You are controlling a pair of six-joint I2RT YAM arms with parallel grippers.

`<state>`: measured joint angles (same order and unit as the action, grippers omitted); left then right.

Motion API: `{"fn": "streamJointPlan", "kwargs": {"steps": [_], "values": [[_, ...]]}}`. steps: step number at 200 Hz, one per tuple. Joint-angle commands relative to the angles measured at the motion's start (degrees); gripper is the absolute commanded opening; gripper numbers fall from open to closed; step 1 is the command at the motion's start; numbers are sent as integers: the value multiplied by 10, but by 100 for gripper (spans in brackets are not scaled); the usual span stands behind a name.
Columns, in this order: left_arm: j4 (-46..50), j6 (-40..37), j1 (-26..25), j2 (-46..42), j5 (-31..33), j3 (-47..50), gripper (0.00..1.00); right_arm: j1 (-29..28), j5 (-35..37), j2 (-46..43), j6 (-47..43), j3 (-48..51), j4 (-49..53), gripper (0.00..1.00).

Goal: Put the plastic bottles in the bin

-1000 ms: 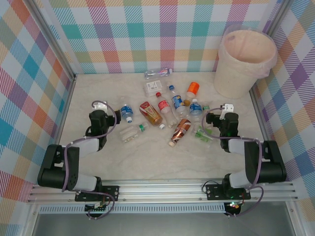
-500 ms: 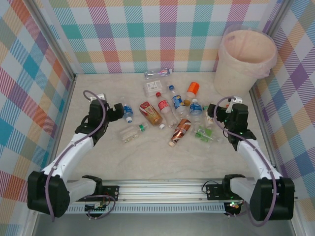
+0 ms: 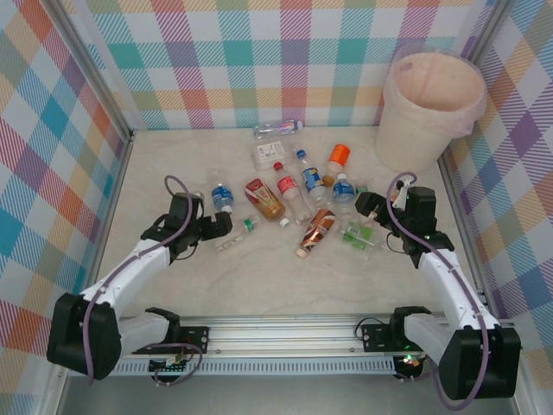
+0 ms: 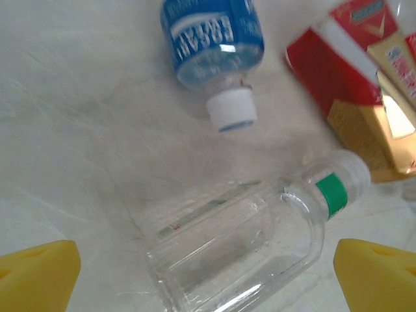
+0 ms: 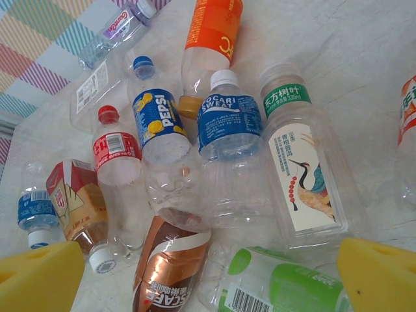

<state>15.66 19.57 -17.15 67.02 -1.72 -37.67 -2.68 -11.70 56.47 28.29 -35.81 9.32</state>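
While the bin (image 3: 413, 130) at the upper right of the top view looks empty, both arms are at the reach-in step. The plastic bottles (image 3: 298, 194) lie scattered mid-frame on the counter (image 3: 285, 285), well apart from the bin.

Left end effector (image 3: 216, 226), left of centre: jaws fully apart, empty, straddling a clear green-banded bottle (image 4: 240, 250) lying on its side.

Right end effector (image 3: 370, 206), right of centre: equally wide, holding nothing, hanging over the crowded cluster.

Next, I'd judge the left lowers and closes across that bottle's body. The right must single out one bottle from its touching neighbours.
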Motion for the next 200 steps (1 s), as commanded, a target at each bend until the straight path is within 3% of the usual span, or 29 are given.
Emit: {"fn": "streamJointPlan", "kwargs": {"steps": [1, 28, 84, 117, 176, 200], "values": [[-61, -25, -22, 11, -56, 17, 100, -3, -10, 7, 2, -17, -1, 100], [-54, -34, -59, 18, -66, 24, 100, -3, -11, 21, -3, -28, 0, 100], [35, 14, -178, -1, 109, 35, 100, -2, 3, 28, -14, -35, 2, 100], [29, -15, -189, 51, 96, 13, 99, -3, 5, 37, -14, -40, -7, 100], [51, -23, -201, 102, 192, -22, 100, -3, 9, 40, -16, -40, -7, 100], [44, -33, -201, 114, 194, -26, 100, -2, 10, 41, -17, -39, -11, 100]]}}
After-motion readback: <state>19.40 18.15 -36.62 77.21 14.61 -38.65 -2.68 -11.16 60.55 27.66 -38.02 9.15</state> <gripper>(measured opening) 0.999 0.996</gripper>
